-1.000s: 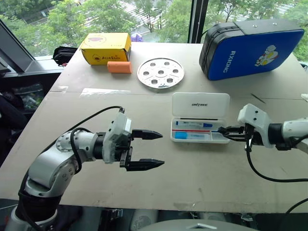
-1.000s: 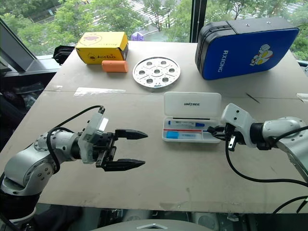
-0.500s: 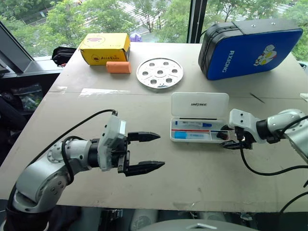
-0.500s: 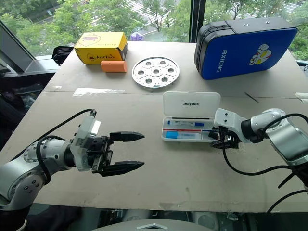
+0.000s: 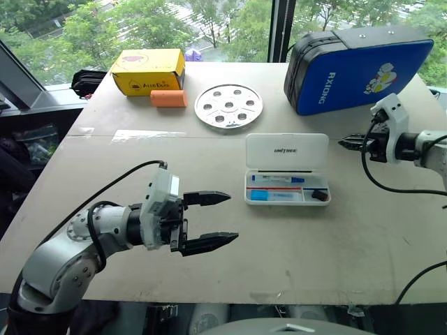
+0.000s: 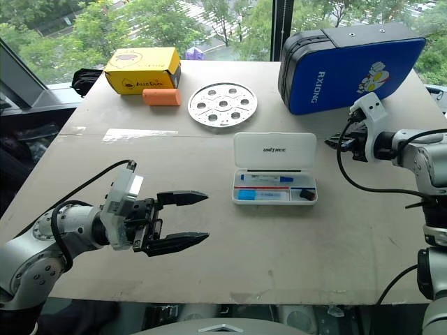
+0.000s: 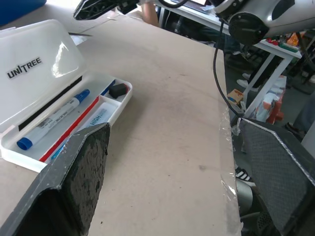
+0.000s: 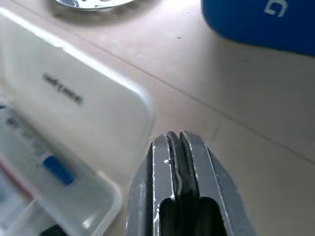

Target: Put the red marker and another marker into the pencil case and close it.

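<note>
Beige table by windows — pencil case lay open, long axis crosswise, nearer the empty, shut right gripper; left gripper gaped empty.

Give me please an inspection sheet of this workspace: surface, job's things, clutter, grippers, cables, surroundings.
Surface: pale table, some scuff marks.
Job's things: pencil case lies open, lid up; inside lie a blue-capped marker, a thin red marker and a small black piece.
Clutter: blue zip case, round metal disc, yellow box, orange cylinder.
Grippers: left gripper open, held above the table left of the case; right gripper shut, empty, right of the lid.
Cables: black cables hang from both arms.
Surroundings: window with trees behind; other desks seen in the left wrist view.
</note>
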You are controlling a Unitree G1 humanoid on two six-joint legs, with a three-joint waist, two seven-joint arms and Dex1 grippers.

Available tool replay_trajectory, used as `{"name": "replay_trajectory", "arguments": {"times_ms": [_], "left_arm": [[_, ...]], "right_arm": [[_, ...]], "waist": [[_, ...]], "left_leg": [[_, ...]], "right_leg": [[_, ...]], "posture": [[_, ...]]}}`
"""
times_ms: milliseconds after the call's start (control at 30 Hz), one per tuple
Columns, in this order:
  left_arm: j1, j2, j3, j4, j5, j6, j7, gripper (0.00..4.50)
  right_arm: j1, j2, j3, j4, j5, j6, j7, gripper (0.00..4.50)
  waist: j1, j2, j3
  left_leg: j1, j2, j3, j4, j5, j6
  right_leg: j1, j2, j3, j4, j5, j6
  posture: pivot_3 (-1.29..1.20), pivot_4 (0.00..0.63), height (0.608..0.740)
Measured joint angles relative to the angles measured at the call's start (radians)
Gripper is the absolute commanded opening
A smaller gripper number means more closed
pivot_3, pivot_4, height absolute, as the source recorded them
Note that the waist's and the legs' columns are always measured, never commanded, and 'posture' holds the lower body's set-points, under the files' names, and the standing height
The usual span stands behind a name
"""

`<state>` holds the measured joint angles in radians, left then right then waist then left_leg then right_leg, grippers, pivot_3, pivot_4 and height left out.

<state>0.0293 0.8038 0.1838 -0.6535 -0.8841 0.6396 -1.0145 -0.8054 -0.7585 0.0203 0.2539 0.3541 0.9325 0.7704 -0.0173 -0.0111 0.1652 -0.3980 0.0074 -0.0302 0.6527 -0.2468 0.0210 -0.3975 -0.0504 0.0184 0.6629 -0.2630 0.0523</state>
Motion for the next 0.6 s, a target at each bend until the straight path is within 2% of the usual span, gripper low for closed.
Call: {"name": "replay_trajectory", "arguments": {"times_ms": [167,267,433,500,600], "left_arm": [[0.006,-0.003,-0.004,-0.002,0.000,-0.015,0.002,4.21],[0.028,-0.003,0.001,-0.004,0.000,-0.017,0.004,4.21],[0.072,0.000,0.016,-0.013,-0.002,-0.017,0.015,4.21],[0.087,0.000,0.022,-0.019,-0.002,-0.017,0.016,4.21],[0.090,0.000,0.024,-0.025,-0.002,-0.017,0.019,4.21]], "right_arm": [[-0.175,0.116,0.104,0.336,-0.121,-0.134,-0.002,0.03],[-0.231,0.131,0.143,0.426,-0.136,-0.171,0.150,0.03],[-0.234,0.057,0.208,0.250,-0.036,-0.114,0.545,0.03],[-0.204,0.010,0.217,0.144,-0.026,-0.099,0.609,0.03],[-0.123,-0.008,0.242,0.028,-0.021,-0.067,0.631,0.03]], "waist": [[0.002,0.001,0.001],[0.004,0.001,0.001],[0.004,0.003,0.002],[0.008,0.003,0.002],[0.006,0.003,0.002]], "left_leg": [[-0.004,0.000,0.001,-0.002,0.000,0.000],[-0.007,0.000,0.001,-0.002,0.000,0.000],[-0.007,0.001,-0.001,-0.002,0.000,0.000],[-0.007,0.001,-0.002,-0.002,0.000,0.000],[-0.006,0.001,-0.002,-0.001,0.000,0.000]], "right_leg": [[-0.005,-0.001,0.001,0.000,0.000,0.000],[-0.007,-0.002,0.000,0.000,0.000,0.000],[-0.007,-0.003,-0.002,0.000,0.000,0.000],[-0.007,-0.003,-0.003,0.000,0.000,0.000],[-0.006,-0.003,-0.002,0.000,0.000,0.000]], "posture": [[0.00,0.150,0.740],[0.00,0.150,0.740],[0.00,0.150,0.740],[0.00,0.150,0.740],[0.00,0.150,0.740]]}}
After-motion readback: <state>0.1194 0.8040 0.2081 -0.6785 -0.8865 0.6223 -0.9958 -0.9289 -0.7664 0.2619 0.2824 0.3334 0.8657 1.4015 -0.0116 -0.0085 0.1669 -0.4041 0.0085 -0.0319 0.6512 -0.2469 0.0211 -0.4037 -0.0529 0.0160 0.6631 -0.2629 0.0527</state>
